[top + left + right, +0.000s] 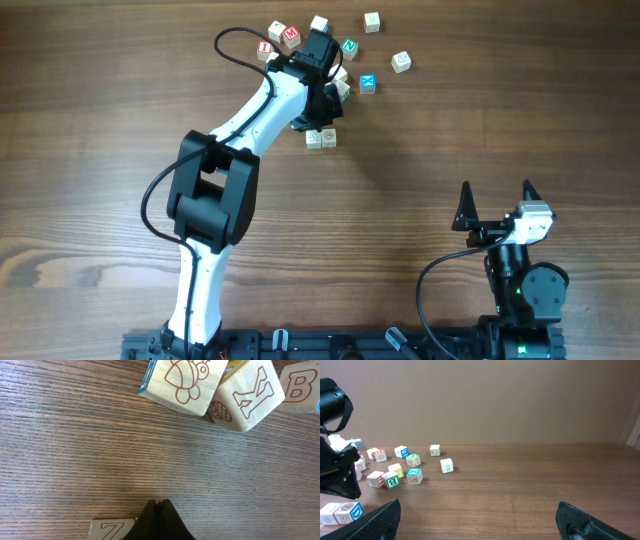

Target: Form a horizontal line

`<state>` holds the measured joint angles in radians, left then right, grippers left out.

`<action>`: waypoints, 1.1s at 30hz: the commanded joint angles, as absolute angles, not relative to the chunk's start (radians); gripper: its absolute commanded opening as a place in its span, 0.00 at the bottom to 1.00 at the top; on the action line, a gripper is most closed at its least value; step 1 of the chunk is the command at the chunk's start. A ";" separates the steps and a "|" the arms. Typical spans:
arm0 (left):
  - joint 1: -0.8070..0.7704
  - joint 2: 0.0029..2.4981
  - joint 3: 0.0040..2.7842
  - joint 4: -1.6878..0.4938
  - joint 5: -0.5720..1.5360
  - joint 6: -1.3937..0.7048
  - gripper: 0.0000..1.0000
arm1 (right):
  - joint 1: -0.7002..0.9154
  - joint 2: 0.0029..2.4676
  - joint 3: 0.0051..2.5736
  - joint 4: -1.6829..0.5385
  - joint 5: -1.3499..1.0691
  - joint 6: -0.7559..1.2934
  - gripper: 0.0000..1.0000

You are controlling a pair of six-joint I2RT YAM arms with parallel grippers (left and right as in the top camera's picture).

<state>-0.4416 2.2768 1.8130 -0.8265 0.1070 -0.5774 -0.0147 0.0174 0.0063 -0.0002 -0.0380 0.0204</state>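
The horizontal line (pixel 321 138) shows as two pale cubes side by side and touching, just below my left gripper (pixel 316 118). The same pair sits at the lower left of the right wrist view (pixel 340 512), one with a blue D. My left gripper (pixel 161 505) is shut with nothing between its fingers, its tip low over the wood. A pale cube with a Z (pixel 111 530) lies right beside it on the left. A bee cube (pixel 182 382), a Y cube (pixel 247 395) and a B cube (pixel 300 385) lie beyond the tip. My right gripper (pixel 497 205) (pixel 482 525) stands open and empty, far from the cubes.
Loose cubes are scattered round the left wrist: a red-lettered one (pixel 291 36), a green-lettered one (pixel 349 46), a cyan-faced one (pixel 367 83) and pale ones (pixel 372 21) (pixel 401 61). A black cable (pixel 225 40) loops out left of the arm.
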 commanded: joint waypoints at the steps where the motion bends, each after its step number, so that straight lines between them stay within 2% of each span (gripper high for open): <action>1: -0.442 2.287 1.812 -0.834 0.120 -0.557 0.04 | -0.016 0.005 0.005 0.001 -0.054 0.007 1.00; 33: -0.442 2.287 1.812 -0.876 0.120 -0.554 0.04 | -0.016 0.005 0.005 0.001 -0.054 0.007 1.00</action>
